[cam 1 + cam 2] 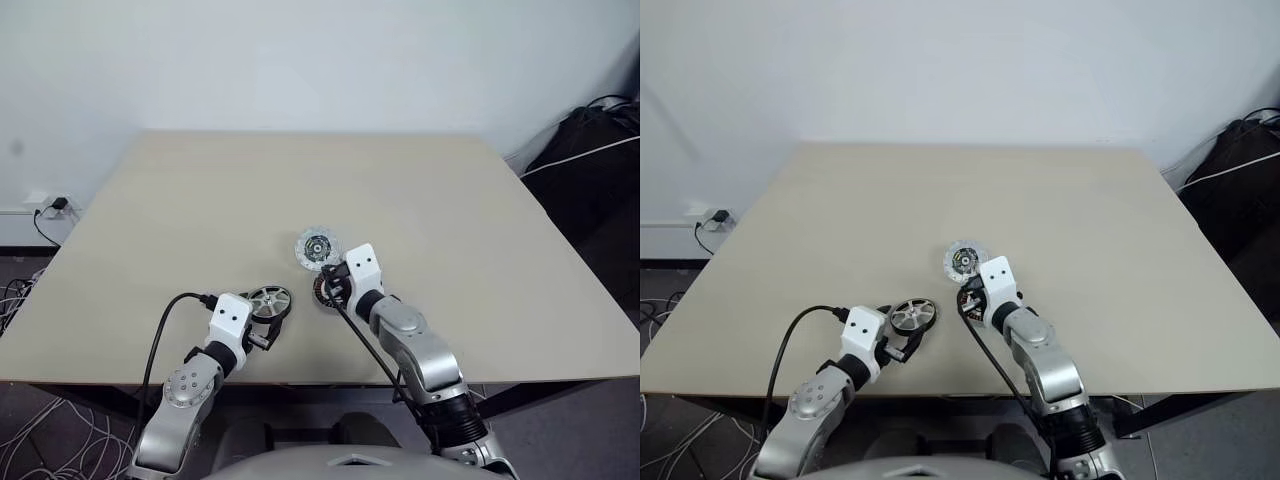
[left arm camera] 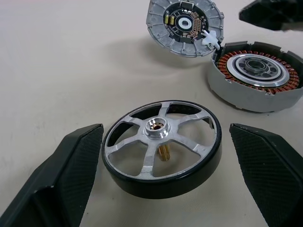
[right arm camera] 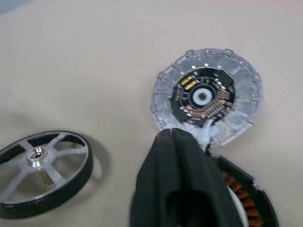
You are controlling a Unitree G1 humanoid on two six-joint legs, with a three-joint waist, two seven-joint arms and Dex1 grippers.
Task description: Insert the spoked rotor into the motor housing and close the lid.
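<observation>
Fingers of the left gripper (image 2: 161, 175) stand wide apart on either side of the spoked rotor (image 2: 162, 147), which lies flat on the table (image 1: 200, 200) between them, untouched by either finger. Fingers of the right gripper (image 3: 177, 156) are pressed together with nothing between them, their tips poised over the far edge of the motor housing (image 2: 255, 75) where the lid (image 2: 185, 26) adjoins it.

The lid lies open beside the housing, circuit face up, touching the housing's rim at a small white connector. The housing's copper windings and silver centre are uncovered and ready to receive the rotor.

The step in hand looks to be grasping the rotor. To do it well, the left fingers should close squarely on the black rim across its full width, so the wheel lifts level. The brass shaft beneath the hub must then meet the housing's centre bore straight, so the rotor wants carrying flat and lowering without tilt. The right fingers would best clear off before that.

The table is a plain beige top, matte and smooth. Beyond it stands a white wall; cables trail on the floor at the left, and dark bags sit at the right.
</observation>
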